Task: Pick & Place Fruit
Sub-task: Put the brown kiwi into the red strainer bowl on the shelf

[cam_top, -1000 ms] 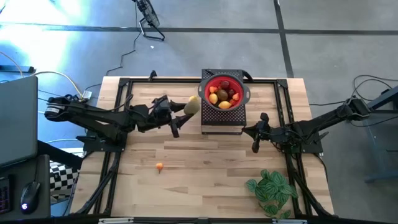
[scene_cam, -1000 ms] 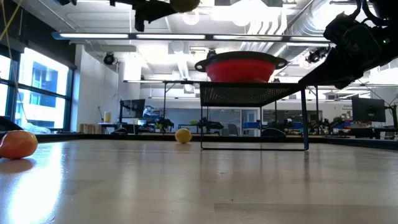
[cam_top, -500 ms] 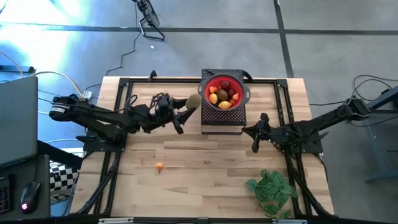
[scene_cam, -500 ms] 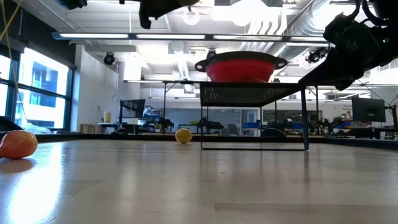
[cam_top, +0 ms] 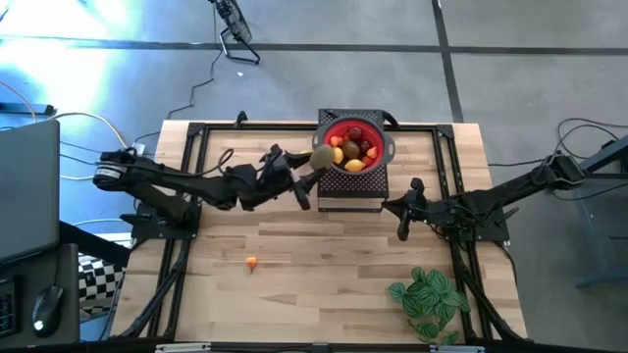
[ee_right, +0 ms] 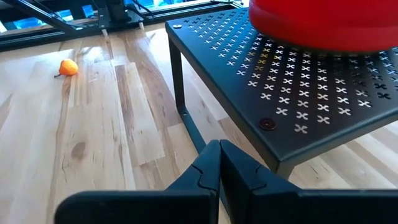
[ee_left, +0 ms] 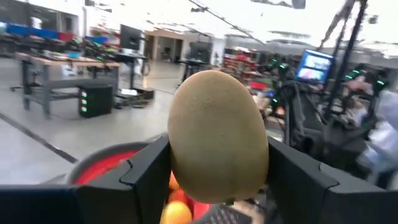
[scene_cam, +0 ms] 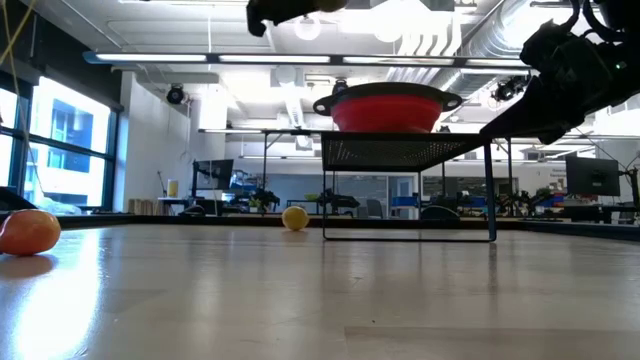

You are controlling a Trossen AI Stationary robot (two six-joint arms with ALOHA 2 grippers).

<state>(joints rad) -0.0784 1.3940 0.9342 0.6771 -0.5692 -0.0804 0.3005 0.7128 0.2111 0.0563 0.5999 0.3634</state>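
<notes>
A: The left gripper point(cam_top: 312, 167) is clamping a brownish-green fruit point(ee_left: 217, 137) between its fingers point(ee_left: 146, 177), hanging just left of the red bowl point(cam_top: 379, 137) in the upper middle of the high view.

B: It is needing to be carried right, over the bowl's middle, then lowered close before letting go, so the fruit isn't bouncing off those already inside.

A: The right gripper point(ee_right: 219, 163) is waiting pinched closed at right of centre, beside the black stand point(ee_right: 292, 93). One orange fruit point(cam_top: 252, 262) is lying at lower left on the table point(cam_top: 324, 294).

Open wooden table point(cam_top: 324, 265) ahead of the black rack point(cam_top: 350, 188), apart from one small orange fruit point(cam_top: 252, 262) and a green plant.
</notes>
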